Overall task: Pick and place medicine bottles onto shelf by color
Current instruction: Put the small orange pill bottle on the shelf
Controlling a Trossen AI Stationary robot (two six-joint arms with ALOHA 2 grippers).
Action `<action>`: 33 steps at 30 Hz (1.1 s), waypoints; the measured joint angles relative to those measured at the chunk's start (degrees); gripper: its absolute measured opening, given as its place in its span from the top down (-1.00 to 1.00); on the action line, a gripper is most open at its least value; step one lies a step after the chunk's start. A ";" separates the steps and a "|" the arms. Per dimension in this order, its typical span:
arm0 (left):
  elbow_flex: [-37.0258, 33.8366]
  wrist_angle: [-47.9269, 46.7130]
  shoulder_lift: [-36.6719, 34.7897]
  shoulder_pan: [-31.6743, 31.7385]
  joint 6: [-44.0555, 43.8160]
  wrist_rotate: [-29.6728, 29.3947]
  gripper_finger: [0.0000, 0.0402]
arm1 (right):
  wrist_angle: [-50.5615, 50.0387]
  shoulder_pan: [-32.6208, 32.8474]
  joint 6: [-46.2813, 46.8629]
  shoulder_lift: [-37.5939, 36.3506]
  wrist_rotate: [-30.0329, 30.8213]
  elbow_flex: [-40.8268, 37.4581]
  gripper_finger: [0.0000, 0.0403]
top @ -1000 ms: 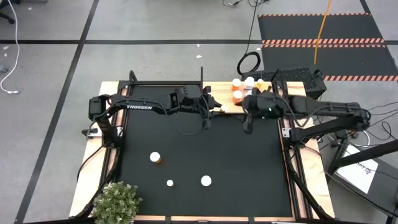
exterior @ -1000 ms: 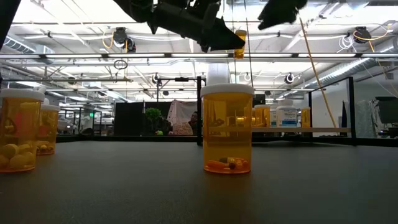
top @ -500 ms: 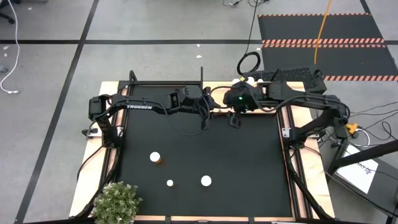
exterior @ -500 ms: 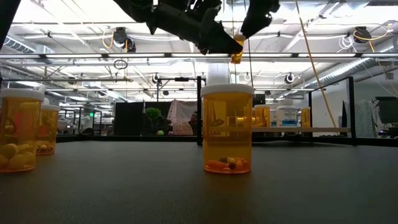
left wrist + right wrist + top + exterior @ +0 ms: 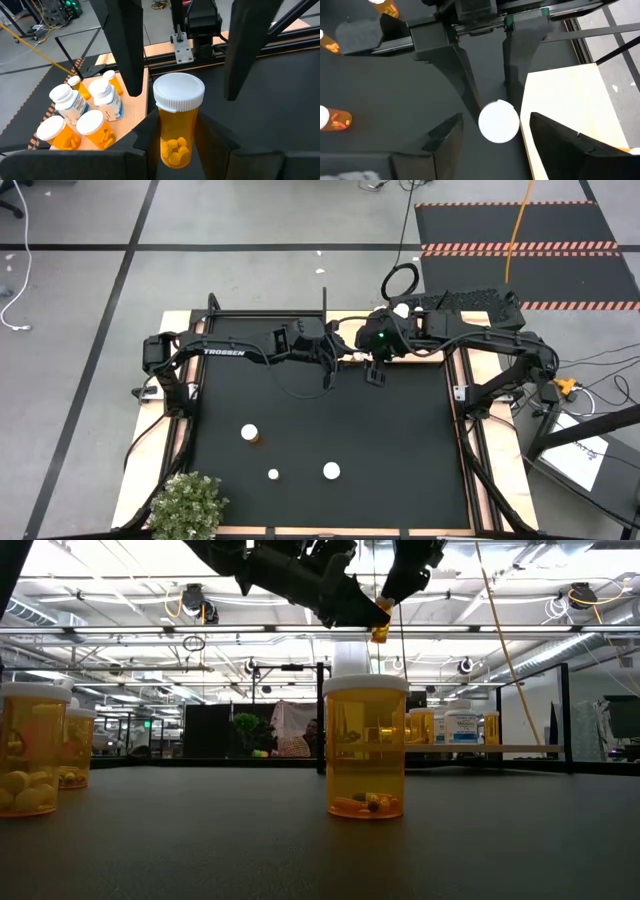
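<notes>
The left gripper [image 5: 180,145] is clamping an orange medicine bottle [image 5: 177,125] with a white cap, holding it aloft at the mat's [image 5: 400,440] twelve o'clock edge. The right gripper [image 5: 492,125] is hovering directly above that cap, fingers [image 5: 445,137] spread wide and empty. Six bottles are standing clustered on the light-wood shelf [image 5: 132,107] just beside the held bottle. Three more bottles are sitting on the mat toward seven o'clock: one [image 5: 249,434], another [image 5: 273,475], a third [image 5: 331,471].
</notes>
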 joint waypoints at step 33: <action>-0.02 -0.69 0.00 0.00 -0.15 -0.05 0.46 | 1.02 -0.09 -1.64 2.12 0.16 -0.02 0.30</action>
